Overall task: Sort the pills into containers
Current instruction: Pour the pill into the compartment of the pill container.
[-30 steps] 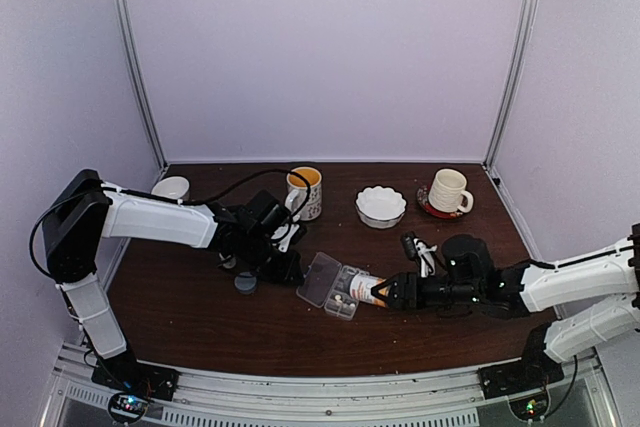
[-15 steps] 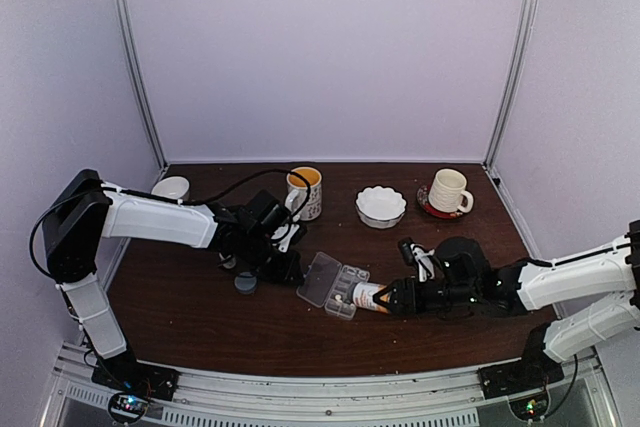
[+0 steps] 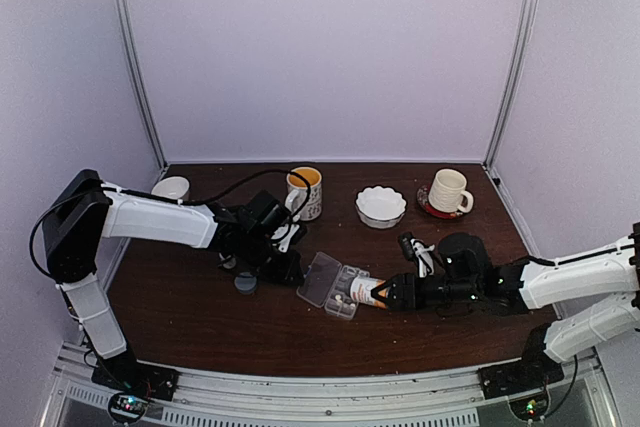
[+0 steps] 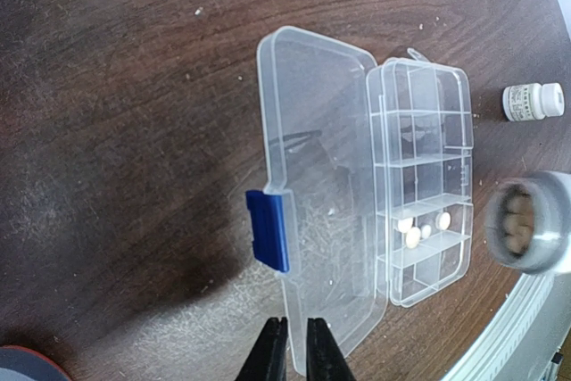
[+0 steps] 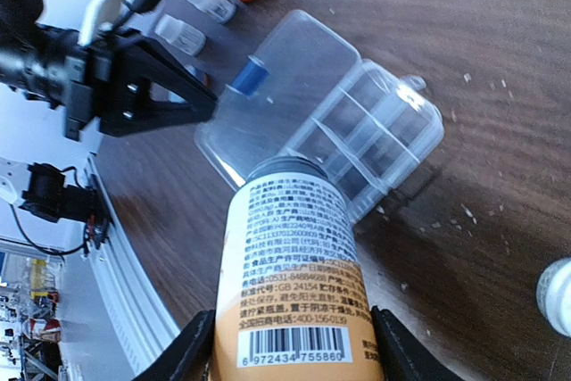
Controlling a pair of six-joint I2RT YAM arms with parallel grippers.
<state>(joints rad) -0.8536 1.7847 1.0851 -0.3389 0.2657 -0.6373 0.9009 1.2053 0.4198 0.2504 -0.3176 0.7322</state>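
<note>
The open organizer box (image 3: 335, 287) is lying mid-desk (image 3: 200, 317), its clear lid (image 4: 317, 185) flung flat with the blue latch (image 4: 269, 229) at its edge. A few whitish pills (image 4: 415, 231) are sitting in one compartment toward the near end. The right hand (image 3: 392, 292) is gripping an uncapped bottle (image 5: 299, 265), tipped with its mouth at the box's edge and tan pellets showing inside. Its label is carrying dense Chinese print and a barcode reading 6 972434 755860. The left hand (image 4: 293, 350) is pinching the lid's edge, fingers nearly together. A grey cap (image 3: 245, 283) is lying nearby, a small white bottle (image 4: 533, 100) is just beyond the box, and two mugs (image 3: 305, 192) and a white bowl (image 3: 381, 205) are standing behind.
</note>
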